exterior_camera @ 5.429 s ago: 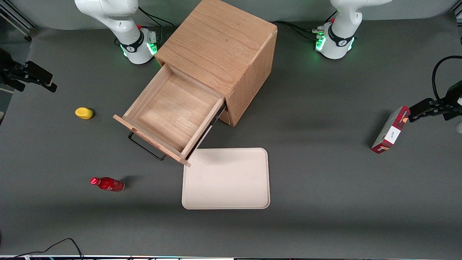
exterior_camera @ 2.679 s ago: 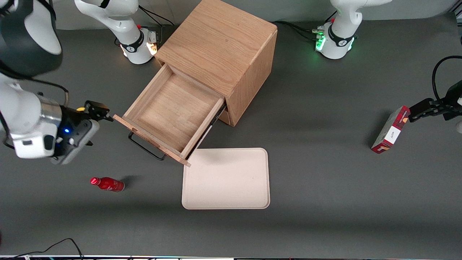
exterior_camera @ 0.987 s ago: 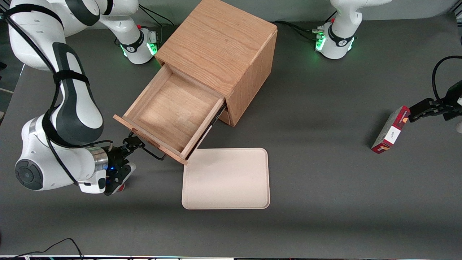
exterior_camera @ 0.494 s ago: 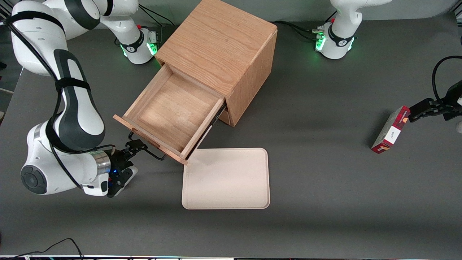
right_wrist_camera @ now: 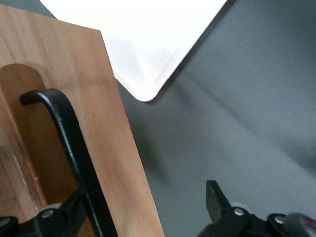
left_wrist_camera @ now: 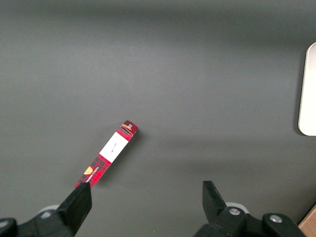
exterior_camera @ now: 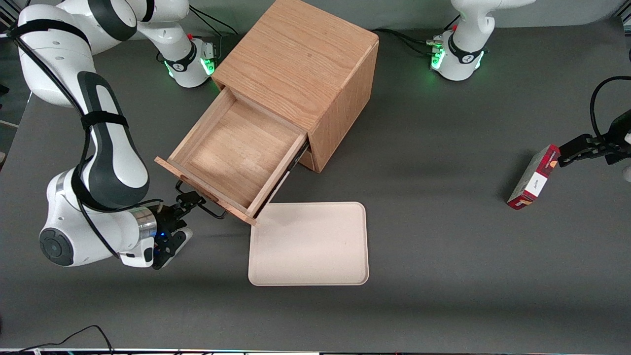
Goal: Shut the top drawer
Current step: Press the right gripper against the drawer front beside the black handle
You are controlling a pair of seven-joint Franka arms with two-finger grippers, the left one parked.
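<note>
Dark grey tabletop (exterior_camera: 443,236), oak cabinet (exterior_camera: 300,64) near the robot-base edge. Top drawer (exterior_camera: 236,153) pulled fully out. Gripper (exterior_camera: 190,201) at the black bar handle (exterior_camera: 199,201), fingers (right_wrist_camera: 217,200) apart, straddling it. Push square along the drawer's slide line, avoid skewing; cream tray (exterior_camera: 309,244) lies just beside.

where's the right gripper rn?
The right gripper is at the thin black bar handle of the pulled-out light oak top drawer, jaws open around the bar, beside the beige rectangular tray.

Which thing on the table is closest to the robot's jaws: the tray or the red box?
The beige tray. It lies beside the open top drawer, where the gripper is at the handle; the red box lies toward the parked arm's end.
</note>
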